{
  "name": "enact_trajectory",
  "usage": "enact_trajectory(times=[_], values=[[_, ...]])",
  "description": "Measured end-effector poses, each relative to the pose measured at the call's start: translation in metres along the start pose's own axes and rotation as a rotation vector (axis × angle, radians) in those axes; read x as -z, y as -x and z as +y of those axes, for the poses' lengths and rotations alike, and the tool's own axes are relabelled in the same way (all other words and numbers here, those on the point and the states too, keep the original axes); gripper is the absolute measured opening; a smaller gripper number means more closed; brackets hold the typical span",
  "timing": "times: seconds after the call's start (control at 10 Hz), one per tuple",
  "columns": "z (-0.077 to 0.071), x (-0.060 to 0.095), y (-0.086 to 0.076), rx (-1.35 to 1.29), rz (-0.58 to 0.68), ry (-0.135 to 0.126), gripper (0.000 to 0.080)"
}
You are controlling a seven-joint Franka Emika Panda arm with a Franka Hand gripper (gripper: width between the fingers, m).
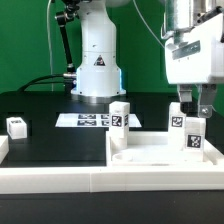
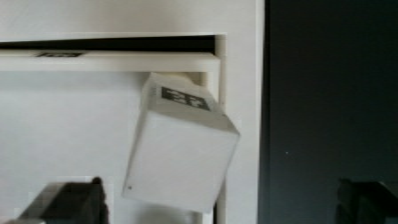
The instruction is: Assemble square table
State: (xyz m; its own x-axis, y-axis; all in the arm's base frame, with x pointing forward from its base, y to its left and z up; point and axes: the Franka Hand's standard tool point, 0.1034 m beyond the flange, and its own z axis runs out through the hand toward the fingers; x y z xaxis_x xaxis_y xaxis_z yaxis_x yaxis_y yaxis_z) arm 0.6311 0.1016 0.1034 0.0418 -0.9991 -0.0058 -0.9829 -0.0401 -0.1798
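The square table's white slab (image 1: 150, 152) lies at the exterior view's right, against the front rail. On its right part a white tagged leg block (image 1: 190, 135) stands upright. My gripper (image 1: 193, 105) hangs just above that block, open. In the wrist view the same leg (image 2: 178, 150) leans slightly, its tag facing the camera, over the slab (image 2: 63, 110). It sits between the dark fingertips (image 2: 71, 202) of my gripper (image 2: 217, 205) without touching them. A second leg (image 1: 120, 115) stands on the slab's back left corner. A third leg block (image 1: 17, 126) rests far to the left.
The long white rail (image 1: 70, 182) runs along the front and turns up the left side. The marker board (image 1: 85, 120) lies flat in front of the robot base (image 1: 96, 65). The table top is black, with green curtains behind.
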Motion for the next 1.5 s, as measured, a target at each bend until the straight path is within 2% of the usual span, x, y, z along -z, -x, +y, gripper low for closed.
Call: enact_trajectory(times=[0.1, 0.2, 0.4, 0.5, 0.6, 1.0, 1.1, 1.2, 1.3, 1.5], values=[[0.001, 0.002, -0.005, 0.226, 0.002, 0.044, 0.0649], [-0.004, 0.006, -0.01, 0.297, 0.003, 0.026, 0.0649], [0.001, 0.008, -0.023, 0.469, -0.055, 0.015, 0.0649], [0.003, 0.013, -0.027, 0.461, -0.053, -0.013, 0.0649], [0.009, 0.016, -0.027, 0.458, -0.045, -0.029, 0.0649], [0.009, 0.013, -0.034, 0.461, -0.038, -0.025, 0.0649], [0.012, 0.012, -0.045, 0.608, -0.026, -0.018, 0.0649], [0.015, 0.011, -0.065, 0.716, -0.019, -0.012, 0.0649], [0.018, 0.011, -0.081, 0.777, -0.016, -0.008, 0.0649], [0.02, 0.01, -0.1, 0.769, -0.012, -0.004, 0.0649]])
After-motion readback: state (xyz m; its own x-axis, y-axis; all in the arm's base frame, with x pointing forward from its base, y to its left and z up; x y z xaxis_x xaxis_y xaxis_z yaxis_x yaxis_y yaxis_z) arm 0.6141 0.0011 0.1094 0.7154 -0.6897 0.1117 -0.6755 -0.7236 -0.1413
